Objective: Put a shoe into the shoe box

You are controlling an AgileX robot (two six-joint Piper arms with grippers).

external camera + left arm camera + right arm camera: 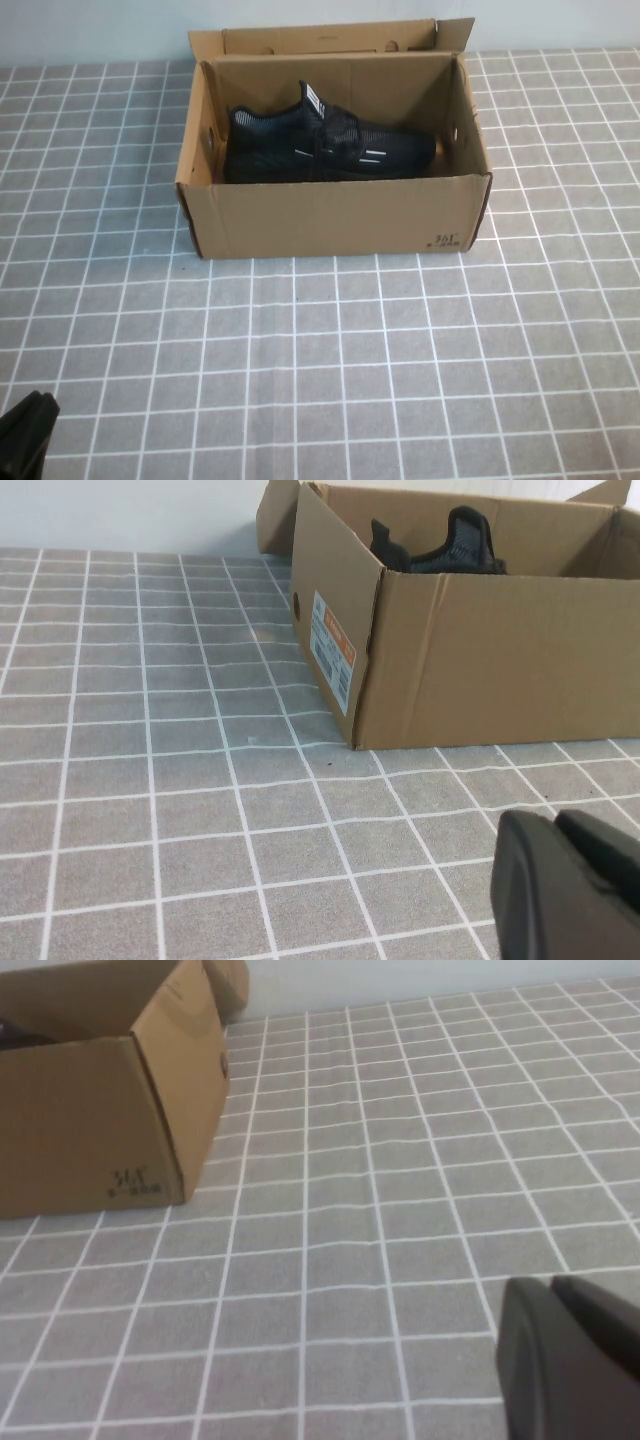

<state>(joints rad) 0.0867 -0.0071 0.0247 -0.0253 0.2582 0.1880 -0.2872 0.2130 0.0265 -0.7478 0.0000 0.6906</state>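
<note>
The black knit shoe (320, 148) sits upright inside the brown cardboard shoe box (330, 215), toe to the right, white tongue label up. The box is open, its flap lid (330, 40) standing at the back. In the left wrist view the shoe's heel and tongue (445, 548) show above the box wall (480, 660). My left gripper (25, 435) is raised at the near left corner, far from the box, shut and empty (555, 825). My right gripper (550, 1288) is shut and empty, right of the box (100, 1110), and out of the high view.
The box stands at the far middle of a grey cloth with a white grid (330, 360). A white and orange label (333, 660) is on the box's left end. A pale wall runs behind the table.
</note>
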